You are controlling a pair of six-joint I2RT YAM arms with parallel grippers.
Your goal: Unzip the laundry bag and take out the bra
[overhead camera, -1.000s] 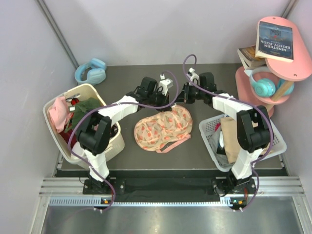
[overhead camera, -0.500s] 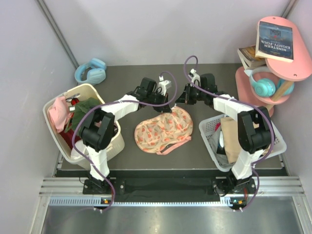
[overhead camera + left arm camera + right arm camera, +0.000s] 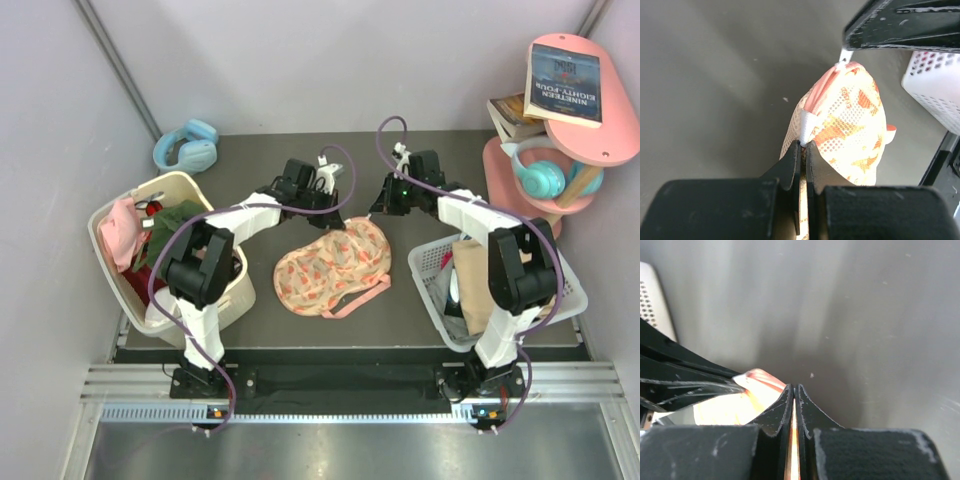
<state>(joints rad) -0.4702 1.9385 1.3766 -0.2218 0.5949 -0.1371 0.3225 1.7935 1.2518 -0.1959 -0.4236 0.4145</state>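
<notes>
- On the dark table [image 3: 250,160], seen from above, we are watching the laundry bag [image 3: 333,265] lying zipped between a cream basket [image 3: 175,178] and a white basket [image 3: 430,285]. The left gripper [image 3: 343,220] and right gripper [image 3: 378,213] are meeting close together at its far edge. The bra is showing nowhere on the table, and we are judging it to be inside the pouch.
- From the left wrist, we are seeing the left fingers pressed together on a white tab [image 3: 806,125] at the bag's seam, with that end standing up from the table. We are reading this grip as an anchor that gives the zip something to pull against. Just above it, the right gripper is pinching the small white zip pull [image 3: 845,54].
- From the right wrist, we are seeing those jaws flat together with only a thin pale sliver between them, which we are taking for the pull. The pouch's pink trim is glowing just beside them, and the zip is not yet open.
</notes>
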